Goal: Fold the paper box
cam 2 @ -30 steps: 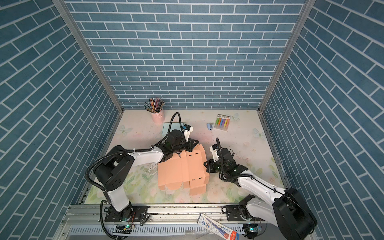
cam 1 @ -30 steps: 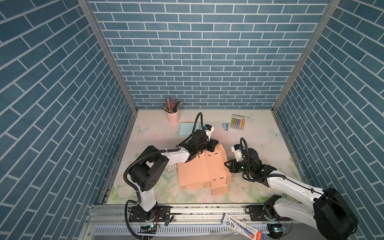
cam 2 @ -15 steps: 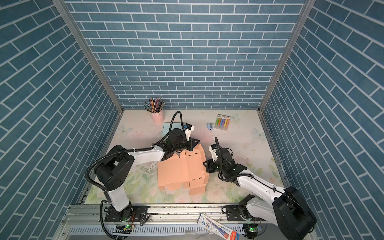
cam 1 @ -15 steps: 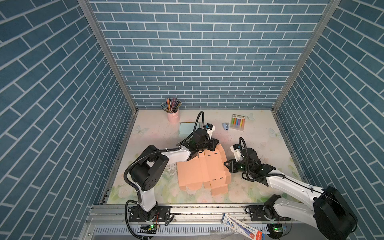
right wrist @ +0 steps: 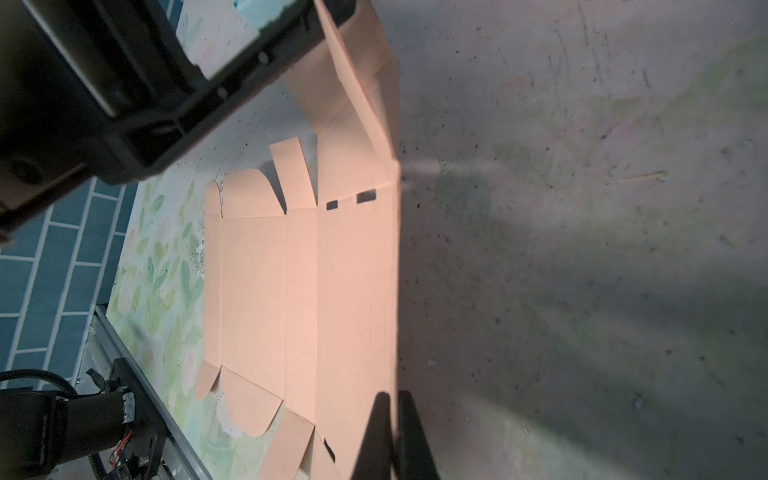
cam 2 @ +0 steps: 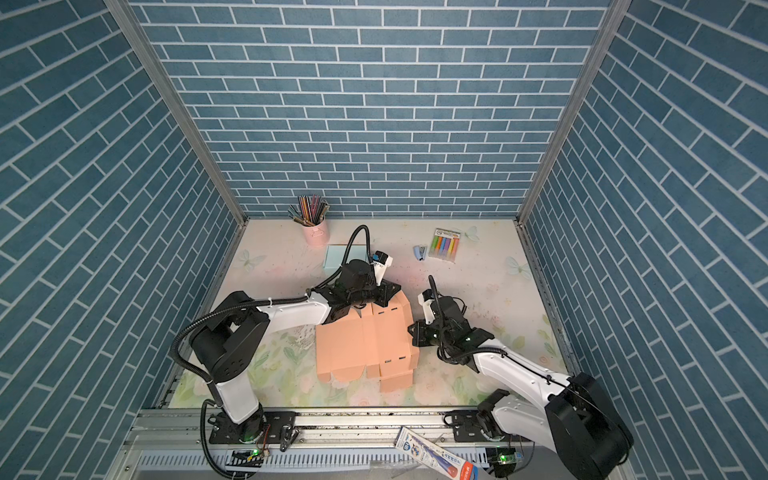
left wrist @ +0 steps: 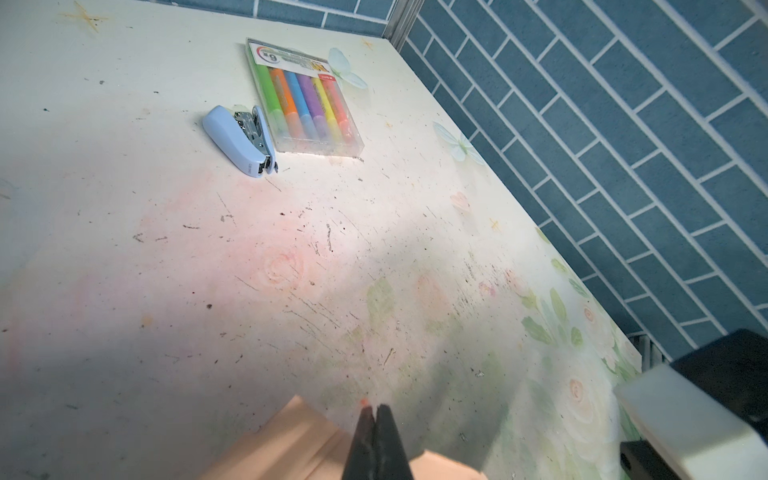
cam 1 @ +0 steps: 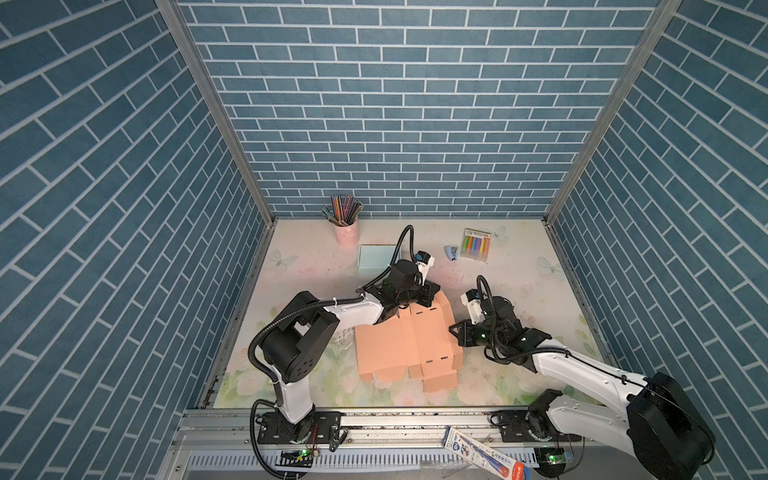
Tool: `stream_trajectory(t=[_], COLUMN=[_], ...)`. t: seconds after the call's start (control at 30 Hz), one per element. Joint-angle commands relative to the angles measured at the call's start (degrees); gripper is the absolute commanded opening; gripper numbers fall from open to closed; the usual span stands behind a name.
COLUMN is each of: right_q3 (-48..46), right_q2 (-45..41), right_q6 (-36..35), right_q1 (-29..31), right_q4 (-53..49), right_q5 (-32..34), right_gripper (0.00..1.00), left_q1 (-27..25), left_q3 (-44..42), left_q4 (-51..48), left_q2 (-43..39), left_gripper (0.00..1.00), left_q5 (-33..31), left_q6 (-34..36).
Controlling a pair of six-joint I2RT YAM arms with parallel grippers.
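1. Where the metal rail [cam 1: 374, 419] runs along the near edge of the table [cam 1: 519, 270], both arm bases are fixed to it. A long blue-and-white carton [cam 1: 486, 455] with a red end lies slantwise on the near side of it.
2. Past the rail, the peach paper box [cam 1: 399, 345] lies mid-table between the two arms. It is mostly a flat, unfolded sheet, and the right wrist view shows creased panels, rounded tabs and small slots.
3. At the sheet's right edge, the right gripper [cam 1: 454, 330] sits low over the table. Its jaws are closed tight on that edge, which runs in between the fingers [right wrist: 374, 419] in the right wrist view.
4. At the far end of the sheet, the left gripper [cam 1: 432, 291] reaches over the far right corner. Its jaws are pressed together and pinch a flap that is lifted off the table, while the sheet's right edge is held up too.
5. Beyond the box, a light blue pad [cam 1: 374, 257] lies flat, partly behind the left arm's cable.
6. Farther back and to the right, a small blue stapler [cam 1: 452, 252] lies just beside a clear marker pack [cam 1: 476, 245] of coloured markers.
7. At the back left, a pink cup [cam 1: 345, 232] of coloured pencils stands close to the blue brick wall [cam 1: 395, 124].
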Motion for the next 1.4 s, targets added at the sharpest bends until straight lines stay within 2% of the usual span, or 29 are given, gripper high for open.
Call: stream_trajectory(t=[0.0,0.23,0.5,0.63,0.83,1.0,1.17,1.37], right_q3=[2.3,4.9,4.8,6.3,12.6,17.5,21.6,25.9], right_q2=[-0.9,0.1,-0.3,-0.7,0.3,3.2,5.8,9.7], right_q6=[-2.4,-4.3,-5.2,-7.0,-12.9,-15.9,-19.6,-22.5], right_q1=[0.3,1.4,1.7,4.3,11.3,16.3,21.0,23.5], right_q4=[-0.5,-4.0,-4.7,-7.1,-14.7,-19.3,-21.4,-25.3], right_q5=[1.6,5.2,6.1,9.2,18.3,26.9,33.7,38.0], right_gripper=[0.0,0.0,0.0,0.0,0.0,0.0,0.0,0.0], left_q1=[-1.5,-6.1,-5.6,-1.5,8.8,14.8,16.4,16.4], left_q3=[0.0,-5.6,-14.1,-17.8,-24.7,-27.9,-29.8,-29.3], left_q4=[-1.3,0.0,0.8,0.6,-0.4,-3.4,-1.9,-1.3], left_q2=[-1.7,-5.1,-12.5,-16.7,-25.0,-28.5,-28.0,-27.1], left_gripper=[0.0,0.0,0.0,0.0,0.0,0.0,0.0,0.0], left_q5=[-0.3,-2.4,-4.4,-3.3,-1.8,-3.2,-2.9,-2.3], left_q6=[1.1,-0.5,-1.3,-0.6,0.4,2.8,3.1,4.3])
